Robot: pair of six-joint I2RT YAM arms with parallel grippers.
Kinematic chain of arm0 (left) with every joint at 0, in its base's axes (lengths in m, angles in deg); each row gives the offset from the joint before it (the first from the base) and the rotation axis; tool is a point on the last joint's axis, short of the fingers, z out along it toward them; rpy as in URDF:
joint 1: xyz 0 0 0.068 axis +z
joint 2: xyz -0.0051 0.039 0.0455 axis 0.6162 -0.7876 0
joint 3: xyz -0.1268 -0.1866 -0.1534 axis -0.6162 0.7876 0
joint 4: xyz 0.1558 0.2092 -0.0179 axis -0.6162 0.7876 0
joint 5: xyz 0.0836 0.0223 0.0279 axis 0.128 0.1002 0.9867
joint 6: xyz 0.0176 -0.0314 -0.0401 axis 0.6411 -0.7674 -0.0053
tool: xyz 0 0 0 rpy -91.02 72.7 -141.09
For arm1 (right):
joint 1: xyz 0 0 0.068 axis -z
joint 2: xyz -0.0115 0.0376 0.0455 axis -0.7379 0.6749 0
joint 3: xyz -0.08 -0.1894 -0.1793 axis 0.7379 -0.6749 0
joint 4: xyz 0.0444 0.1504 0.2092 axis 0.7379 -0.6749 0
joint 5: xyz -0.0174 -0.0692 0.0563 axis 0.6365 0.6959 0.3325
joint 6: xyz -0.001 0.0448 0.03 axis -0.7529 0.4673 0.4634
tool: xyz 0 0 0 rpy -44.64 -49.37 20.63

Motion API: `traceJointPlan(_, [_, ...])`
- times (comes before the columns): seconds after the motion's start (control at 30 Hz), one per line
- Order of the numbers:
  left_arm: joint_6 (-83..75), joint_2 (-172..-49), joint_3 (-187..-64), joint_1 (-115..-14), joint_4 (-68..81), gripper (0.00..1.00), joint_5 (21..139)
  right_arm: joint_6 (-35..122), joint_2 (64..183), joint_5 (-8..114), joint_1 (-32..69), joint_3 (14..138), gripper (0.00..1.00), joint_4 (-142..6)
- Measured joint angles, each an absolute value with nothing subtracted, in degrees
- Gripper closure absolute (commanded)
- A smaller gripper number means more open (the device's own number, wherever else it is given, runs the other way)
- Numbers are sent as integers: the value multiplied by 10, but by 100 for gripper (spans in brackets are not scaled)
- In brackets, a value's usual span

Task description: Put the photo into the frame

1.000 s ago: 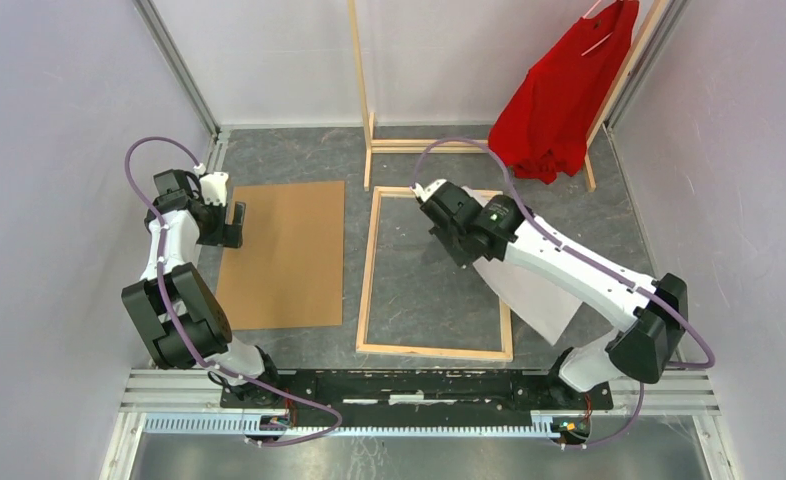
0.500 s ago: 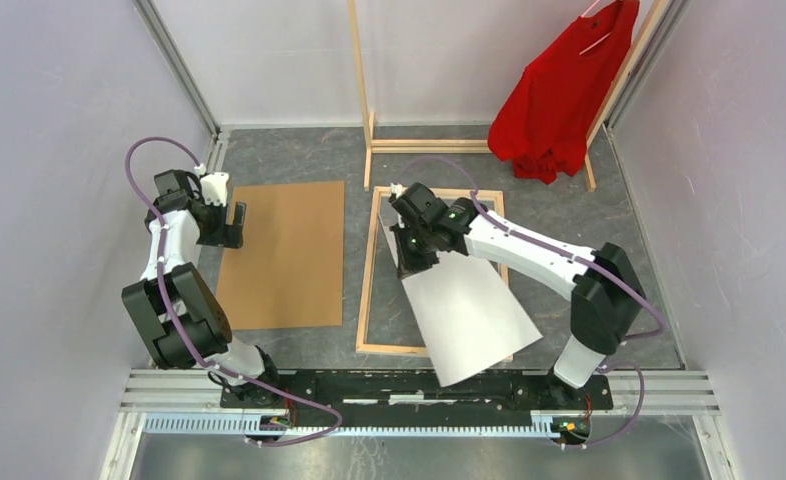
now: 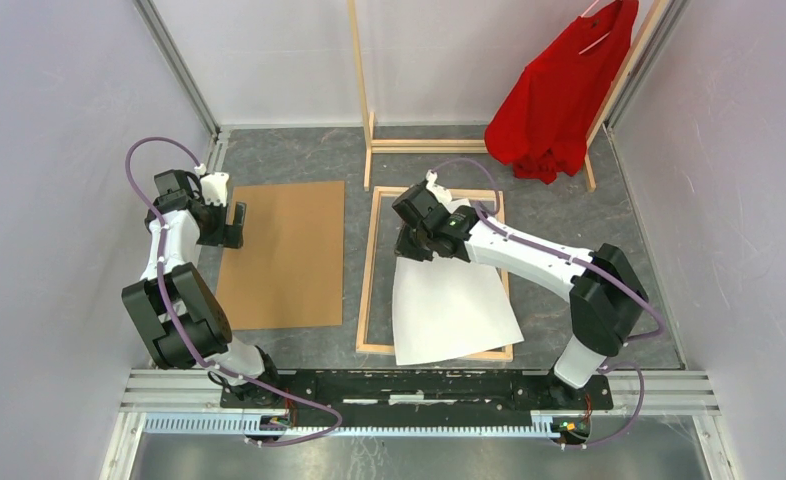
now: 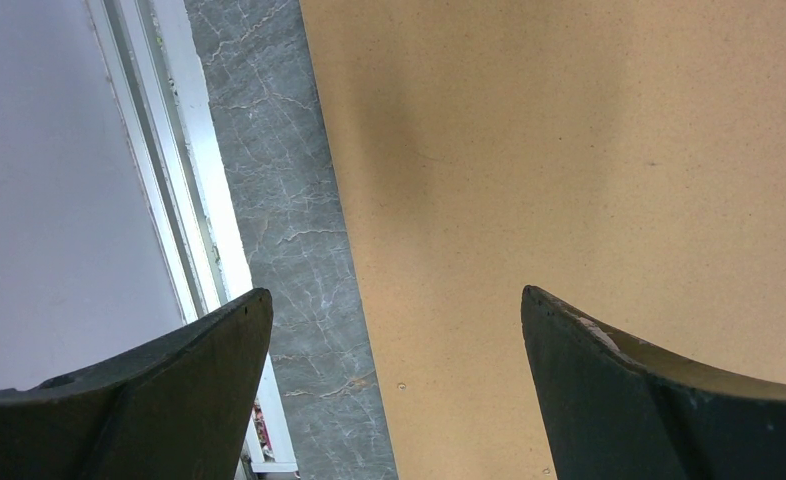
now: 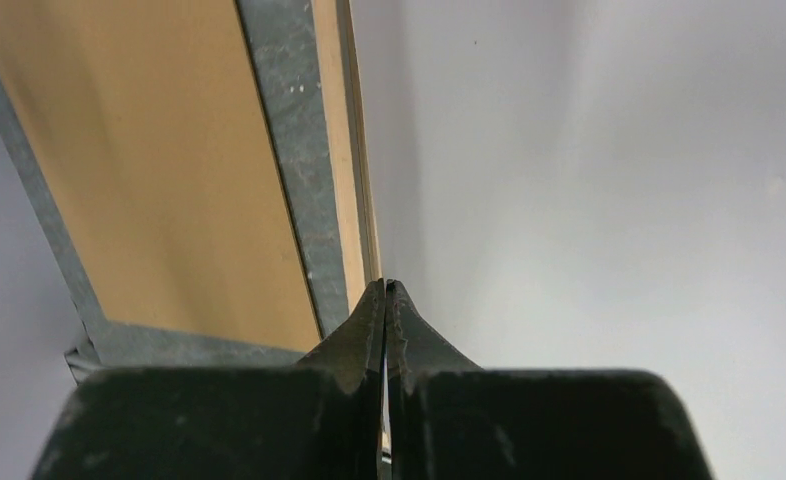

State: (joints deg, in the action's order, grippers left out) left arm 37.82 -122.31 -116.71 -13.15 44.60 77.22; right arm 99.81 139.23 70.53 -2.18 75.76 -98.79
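Left arm (image 3: 174, 310), left side of the top view: white link shells between blocky black joint housings, the biggest at lower left. Right arm (image 3: 529, 255), centre right: same build, with one long tapered white link. A thin purple cable (image 3: 132, 160) loops along each arm down to the black mounting bar (image 3: 409, 385) at bottom centre.

Left gripper (image 4: 397, 305): two broad matte black fingers (image 4: 619, 390), curved and narrowing to tips; the right-hand one has a pale scuffed edge.

Right gripper (image 5: 385, 290): black wedge fingers on a square black body with a rough finish.
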Motion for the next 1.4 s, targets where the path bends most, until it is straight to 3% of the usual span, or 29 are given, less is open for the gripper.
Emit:
traceJointPlan(0.6, [379, -1223, -1167, -134, 447, 0, 772, 1111, 1395, 848, -22, 751, 100, -951])
traceJointPlan(1.23, [379, -1223, -1167, -134, 448, 0, 772, 1066, 1423, 832, 3, 742, 100, -933])
traceJointPlan(1.3, [379, -1223, -1167, -134, 448, 0, 772, 1055, 1439, 820, 3, 746, 87, -928])
traceJointPlan(1.4, [379, -1223, -1167, -134, 448, 0, 772, 1035, 1467, 793, 4, 754, 50, -924])
